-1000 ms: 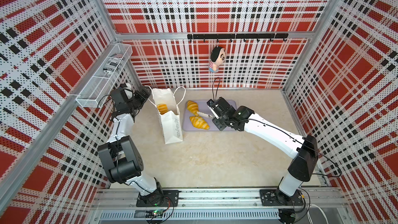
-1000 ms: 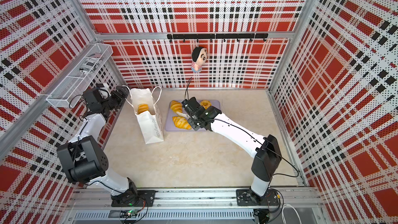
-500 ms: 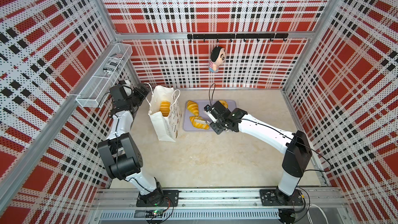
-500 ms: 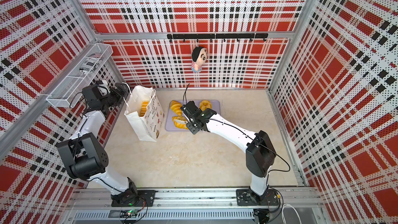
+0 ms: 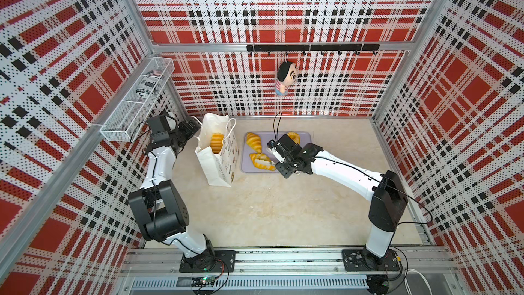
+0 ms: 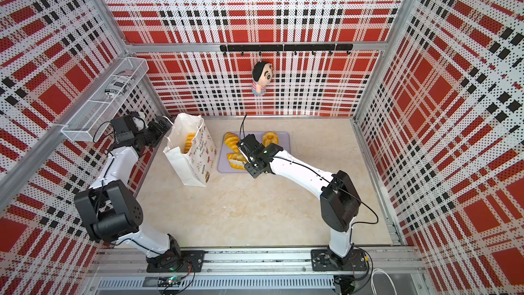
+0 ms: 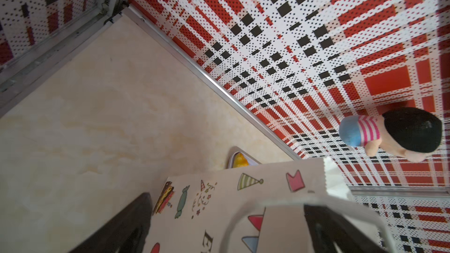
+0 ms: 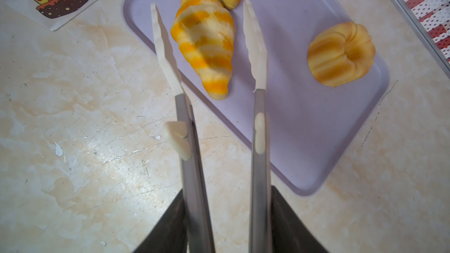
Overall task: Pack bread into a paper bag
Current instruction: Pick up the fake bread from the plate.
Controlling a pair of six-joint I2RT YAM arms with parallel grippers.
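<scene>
- Both top views: high over the front rail point(image 5: 283, 259), facing 12 o'clock and steeply down, far off. Whole counter point(image 5: 269, 208) covered, framing nearly identical.
- Left wrist: rolled sideways, hard against the paper bag point(image 7: 243, 203), facing the back wall point(image 7: 316, 45).
- Right wrist: close, down along the tongs point(image 8: 259, 108) onto the lavender tray point(image 8: 304, 130).
- Shared by all: bag at 11 o'clock, tray at 12 o'clock of the counter.
</scene>
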